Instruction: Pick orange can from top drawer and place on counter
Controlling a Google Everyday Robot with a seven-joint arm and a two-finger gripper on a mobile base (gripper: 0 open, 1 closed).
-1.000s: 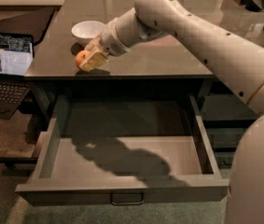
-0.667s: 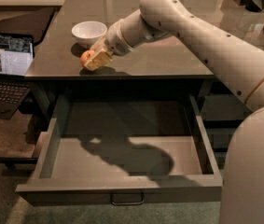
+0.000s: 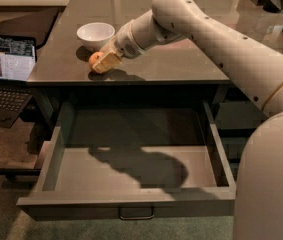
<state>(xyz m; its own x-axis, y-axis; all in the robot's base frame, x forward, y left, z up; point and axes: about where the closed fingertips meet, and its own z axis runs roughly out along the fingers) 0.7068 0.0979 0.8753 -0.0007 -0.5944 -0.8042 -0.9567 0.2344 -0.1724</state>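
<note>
The orange can [image 3: 95, 59], a small round orange ball, sits between the tan fingers of my gripper [image 3: 102, 63] at the front left of the counter [image 3: 181, 59], just in front of the white bowl. The gripper is shut on it, low over the counter top; I cannot tell whether the ball touches the surface. The arm reaches in from the right. Below, the top drawer [image 3: 51, 159] is pulled wide open, its grey floor bare except for the arm's shadow. Its bar handle [image 3: 136, 215] shows on the front.
A white bowl [image 3: 95, 34] stands on the counter just behind the gripper. An open laptop [image 3: 6, 59] sits on a lower surface to the left. Dark objects stand at the far right back of the counter. My own body fills the lower right.
The gripper has carried the orange can further back over the counter and a little right, closer to the white bowl. The drawer has stayed open.
</note>
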